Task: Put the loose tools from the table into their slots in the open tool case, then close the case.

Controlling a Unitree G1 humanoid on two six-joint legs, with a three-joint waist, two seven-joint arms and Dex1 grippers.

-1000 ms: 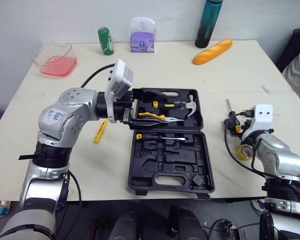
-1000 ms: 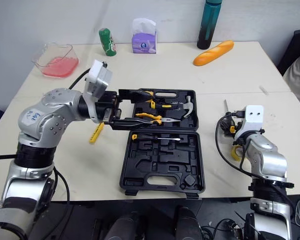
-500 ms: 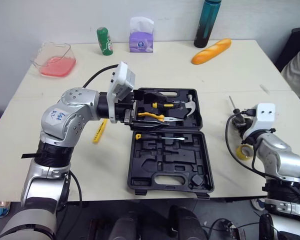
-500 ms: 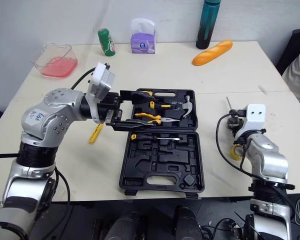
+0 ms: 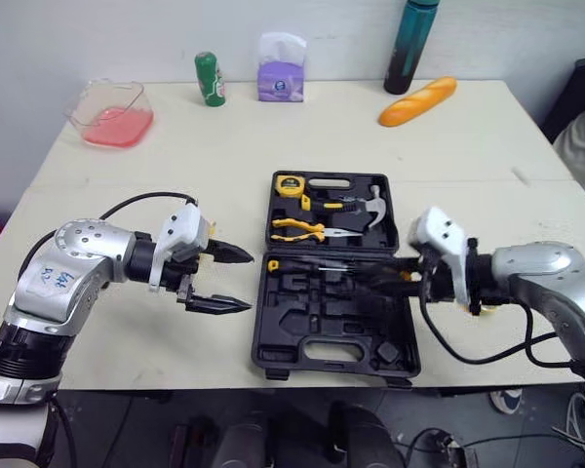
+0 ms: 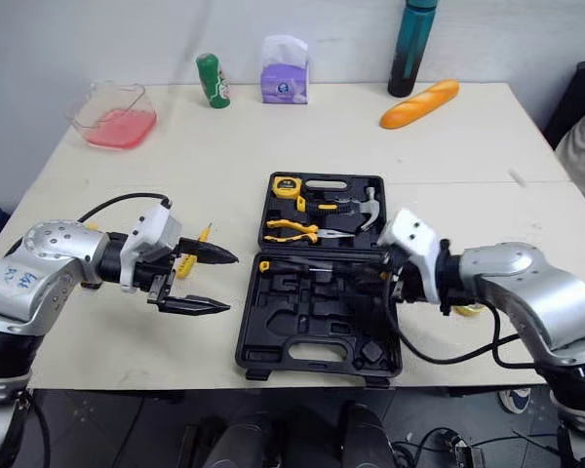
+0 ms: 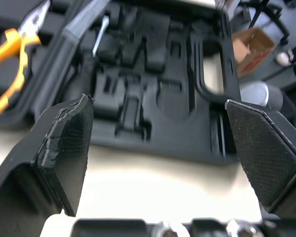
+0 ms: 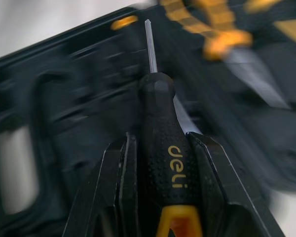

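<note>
The black plastic tool case (image 5: 331,368) is laid open mid-table, yellow-handled pliers (image 5: 297,227) seated in its far half. Left of it the left gripper (image 5: 250,281) is spread wide, empty. Over its right side a black, yellow-ended screwdriver (image 8: 158,113) is clamped by the right gripper (image 8: 160,139).

Free tabletop (image 5: 224,156): a broad band between the tool case (image 5: 302,312) and the far row of can (image 5: 208,78), tissue pack (image 5: 280,68), bottle (image 5: 409,44) and bread (image 5: 417,100); obstacles: left gripper (image 5: 250,281) at the case's left edge, right gripper (image 8: 161,140) with screwdriver (image 8: 158,98) over its right side.
</note>
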